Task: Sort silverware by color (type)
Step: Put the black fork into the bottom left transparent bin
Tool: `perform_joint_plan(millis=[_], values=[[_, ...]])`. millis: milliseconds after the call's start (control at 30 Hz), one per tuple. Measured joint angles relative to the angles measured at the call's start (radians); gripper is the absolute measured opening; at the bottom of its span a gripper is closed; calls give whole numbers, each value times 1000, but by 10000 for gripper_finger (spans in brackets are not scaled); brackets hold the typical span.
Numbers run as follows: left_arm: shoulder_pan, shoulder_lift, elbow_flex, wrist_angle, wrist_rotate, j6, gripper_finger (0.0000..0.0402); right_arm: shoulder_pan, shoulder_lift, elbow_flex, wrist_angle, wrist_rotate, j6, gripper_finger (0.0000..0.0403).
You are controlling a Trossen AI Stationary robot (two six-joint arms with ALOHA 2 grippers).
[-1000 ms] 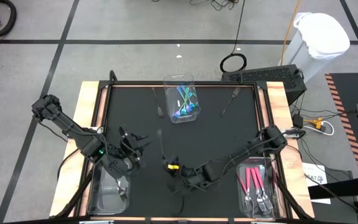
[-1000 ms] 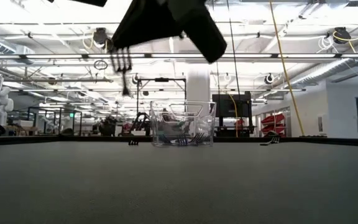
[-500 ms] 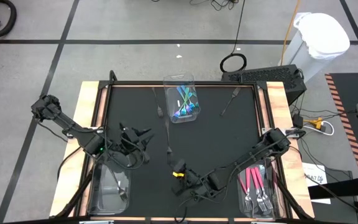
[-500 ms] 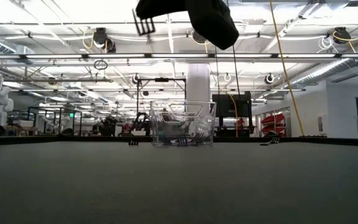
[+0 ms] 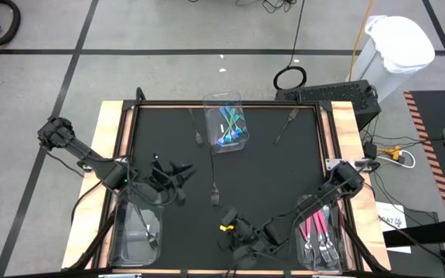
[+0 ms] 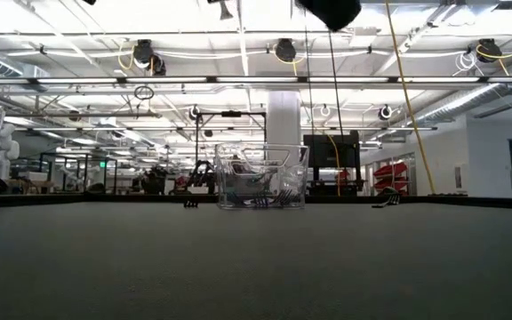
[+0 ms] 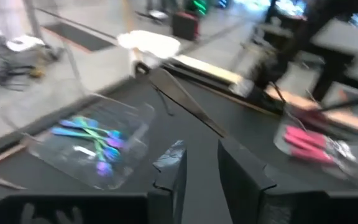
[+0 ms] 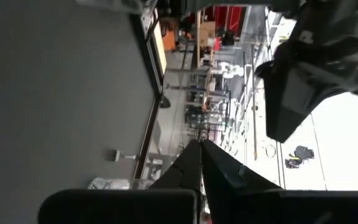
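Note:
My right gripper point(image 5: 222, 216) is near the table's front edge, raised and shut on a dark fork point(image 5: 213, 185). The fork's handle points toward the far edge, and only its end shows at the top of the low view. In the right wrist view the fingers point(image 8: 199, 149) meet. My left gripper point(image 5: 182, 173) hovers left of the fork, pointing toward the table's right; it is open point(image 7: 201, 168) with nothing between its fingers. Two more dark forks point(image 5: 197, 130) point(image 5: 286, 125) lie flat on the mat at the far side. My right gripper holds the dark fork at its wider head end point(image 5: 215, 202), coming from the near right side; the gripper's body hides the exact spot. The fork is lifted clear of the table, roughly level, with its handle reaching toward the far edge.
A clear bin point(image 5: 226, 127) with teal utensils stands at the far middle. A second bin point(image 5: 319, 232) with pink-handled forks is at the near right, and a third clear bin point(image 5: 137, 235) is at the near left. Wooden rails point(image 5: 113, 154) border the black mat.
My right gripper has moved toward the near edge and slightly right. It has risen and rolled, staying shut. The fork has gone with it and climbed almost out of the top of the low view. My left gripper has turned and shifted a little up and toward the right.

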Motion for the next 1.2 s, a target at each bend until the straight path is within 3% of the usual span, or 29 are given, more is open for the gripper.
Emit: perform_joint_plan(millis=[100, 367, 500, 633, 767, 833, 1000, 1100, 1200], values=[[0, 0, 0, -19, 33, 23, 77, 13, 0, 0, 42, -14, -21, 0], [32, -37, -71, 10, -53, 53, 71, 29, 0, 2, 111, -31, -77, 0], [83, -99, -151, 22, -6, 111, 71, 30, 0, 2, 114, -31, -89, 0], [120, -159, -250, 223, 153, 251, 71, 37, 0, 2, 115, -31, -96, 0], [138, -184, -343, 630, 267, 395, 75, 40, 0, 2, 142, -32, -114, 0], [149, -184, -370, 755, 338, 427, 90, 39, 0, 2, 148, -31, -115, 0], [172, -178, -373, 738, 379, 386, 179, 44, 0, 2, 148, -31, -118, 0], [200, -169, -373, 700, 372, 307, 240, 47, 0, 2, 152, -31, -122, 0], [231, -156, -375, 651, 348, 116, 278, 46, 0, 2, 154, -31, -129, 0]])
